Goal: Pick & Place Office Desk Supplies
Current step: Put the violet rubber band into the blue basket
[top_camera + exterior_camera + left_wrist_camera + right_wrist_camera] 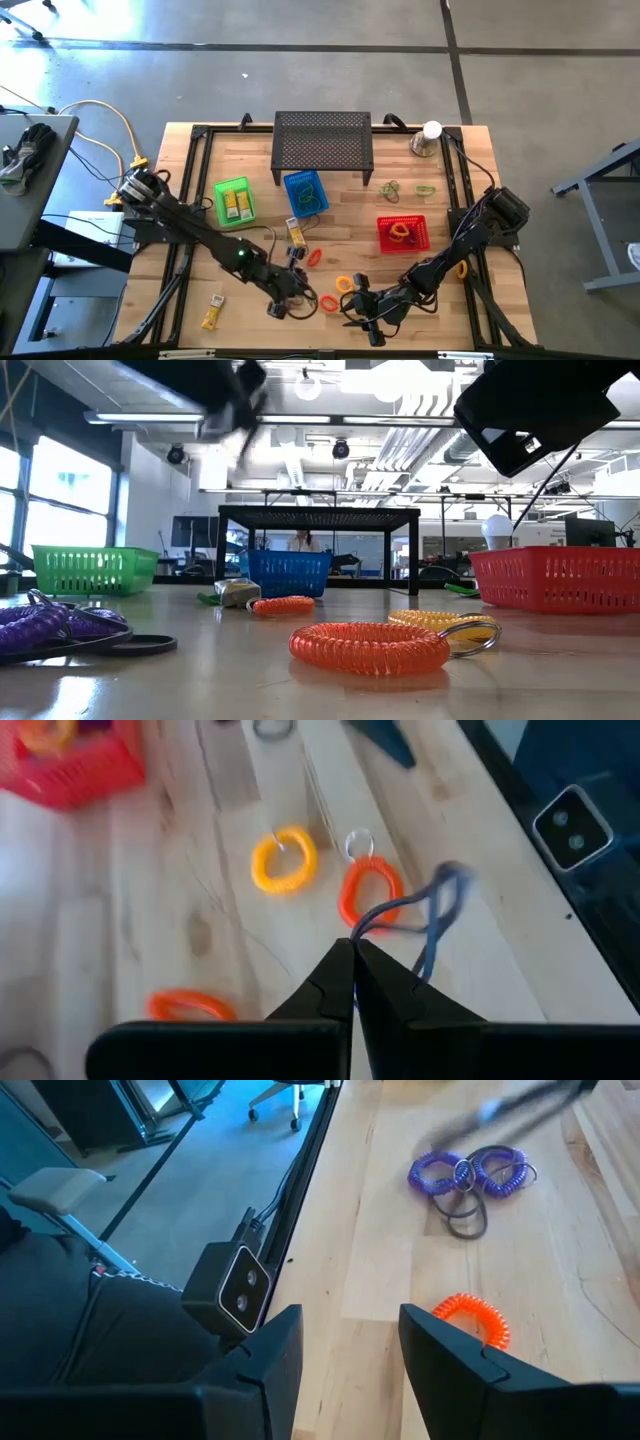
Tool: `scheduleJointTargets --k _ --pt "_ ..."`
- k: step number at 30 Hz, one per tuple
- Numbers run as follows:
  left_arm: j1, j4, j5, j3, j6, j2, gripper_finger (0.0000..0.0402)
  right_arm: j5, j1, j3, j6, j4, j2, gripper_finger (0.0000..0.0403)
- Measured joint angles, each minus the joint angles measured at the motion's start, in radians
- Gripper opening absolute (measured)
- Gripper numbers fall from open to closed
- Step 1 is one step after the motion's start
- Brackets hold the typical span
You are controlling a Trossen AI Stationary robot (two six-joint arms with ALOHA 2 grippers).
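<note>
Left gripper pinched on purple loop, dangling loose; could snag orange loop; right gripper spread, near edge

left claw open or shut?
Shut. The left claw has its fingers pressed together, pinching a thin blue-purple loop above the table.

Two black jointed arms, a green light on the left arm.
</note>
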Motion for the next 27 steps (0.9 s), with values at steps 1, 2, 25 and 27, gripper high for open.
scheduleJointTargets --k 1,2,25,27 --pt "0.0 0.001 -0.009 0.01 0.021 -0.008 0.0001 -0.001 0.0 0.0 0.0 0.0 0.0 0.0155" --pt "0.0 0.002 -0.017 0.021 0.043 -0.018 0.0001 -0.002 0.0 0.0 0.0 0.0 0.0 0.0155" --pt "0.391 -0.266 -0.302 0.067 -0.06 -0.104 0.0001 -0.004 0.001 0.0 0.0 -0.007 0.0 0.0155" --pt "0.439 -0.344 -0.294 0.067 -0.145 -0.104 0.0001 -0.008 0.001 0.0 0.0 -0.008 0.0 0.0155"
